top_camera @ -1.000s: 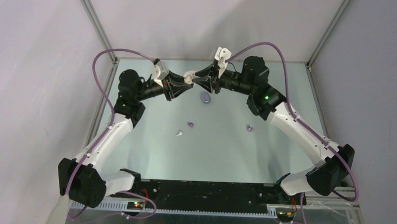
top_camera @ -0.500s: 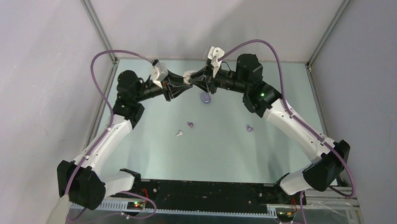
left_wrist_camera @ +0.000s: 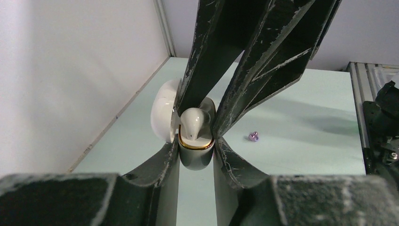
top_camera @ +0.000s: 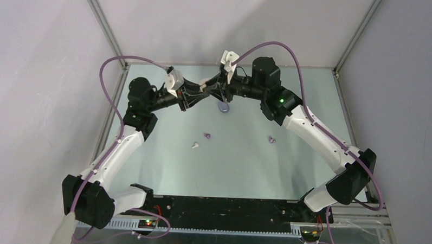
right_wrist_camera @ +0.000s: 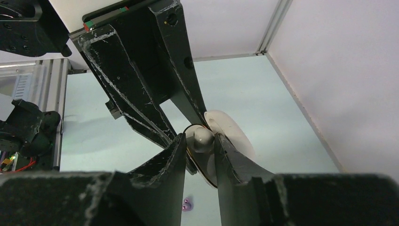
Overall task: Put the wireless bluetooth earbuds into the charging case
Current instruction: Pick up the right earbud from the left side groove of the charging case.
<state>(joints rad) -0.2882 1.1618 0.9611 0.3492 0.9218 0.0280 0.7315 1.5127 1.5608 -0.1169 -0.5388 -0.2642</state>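
My left gripper (left_wrist_camera: 196,143) is shut on a white charging case (left_wrist_camera: 195,157) with a gold rim, held in the air with its lid (left_wrist_camera: 162,115) open. My right gripper (right_wrist_camera: 201,139) is shut on a white earbud (right_wrist_camera: 203,137) and holds it in the mouth of the case; the earbud also shows in the left wrist view (left_wrist_camera: 194,123). In the top view both grippers meet at the far middle (top_camera: 208,87). A second white earbud (top_camera: 194,145) and two purple earbuds (top_camera: 207,135) (top_camera: 271,139) lie on the table.
A closed purple case (top_camera: 223,106) lies on the table just below the meeting grippers. The green table (top_camera: 245,166) is walled at the back and sides, with metal frame posts at the far corners.
My right arm has moved left and pushed the white earbud closer into the case held by my left gripper. The left arm has barely moved.
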